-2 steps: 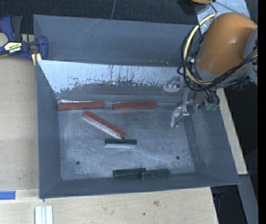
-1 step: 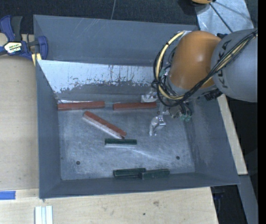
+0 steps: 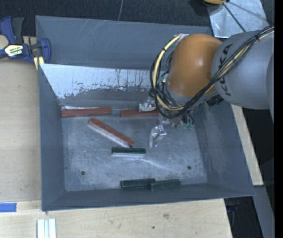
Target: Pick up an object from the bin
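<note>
Tool [image 3: 155,137] just right of dark green bar [image 3: 128,151], diagonal brown bar [image 3: 110,132].

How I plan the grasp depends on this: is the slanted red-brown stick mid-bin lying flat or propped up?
Lying flat: the red-brown stick rests full length on the bin floor, neither end raised.
</note>
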